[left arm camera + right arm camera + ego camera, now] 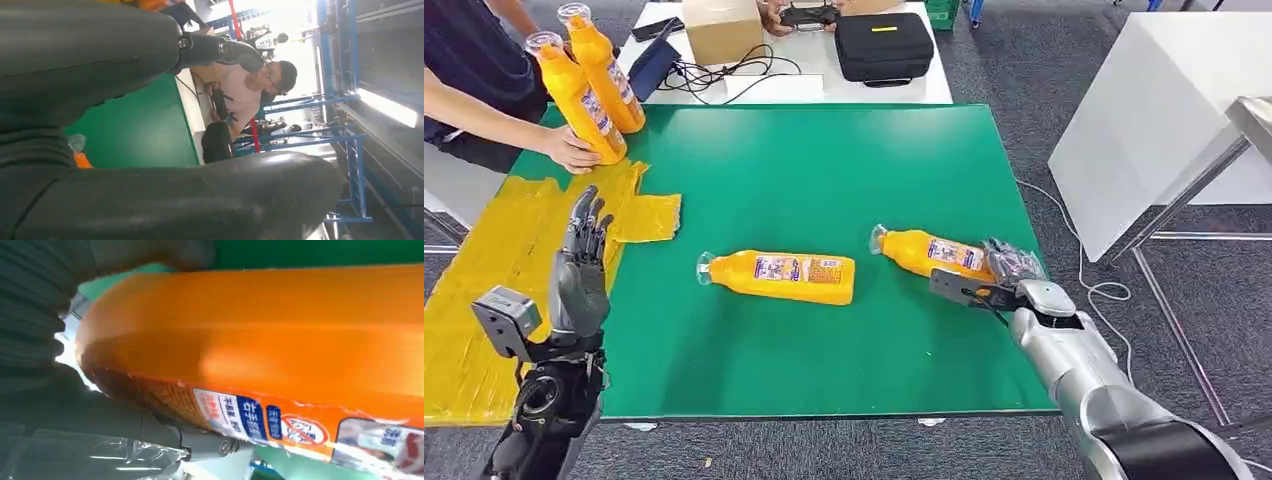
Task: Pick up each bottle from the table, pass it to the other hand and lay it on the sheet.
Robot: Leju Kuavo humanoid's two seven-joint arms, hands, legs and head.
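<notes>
At the near left edge of the green surface (pixel 824 180), the left robot hand (pixel 584 262) is rising upright over the yellow sheet (pixel 494 290), fingers spread apart and grasping nothing. At the near right, the right robot hand (pixel 1004 272) is wrapping around the base end of an orange bottle (pixel 929 252) that is lying on its side on the green surface, cap pointing away toward the left; the right wrist view is showing its fingers (pixel 150 255) curling over the orange body and its thumb pressing beneath the label, so the robot hand is grasping that bottle. Just to the left of it, near the middle of the surface, a second orange bottle (pixel 784 276) is lying on its side, apart from both robot hands, its clear cap pointing left. The crumpled yellow sheet is covering the left side of the surface. At the far left corner, a person's hand (pixel 572 150) is steadying two upright orange bottles (pixel 589 85) standing side by side at the sheet's far end. Beyond the green surface, a white surface (pixel 824 85) is carrying a cardboard box (pixel 722 30), a black case (pixel 884 46) and loose cables (pixel 724 75), and a second person is sitting behind it.
</notes>
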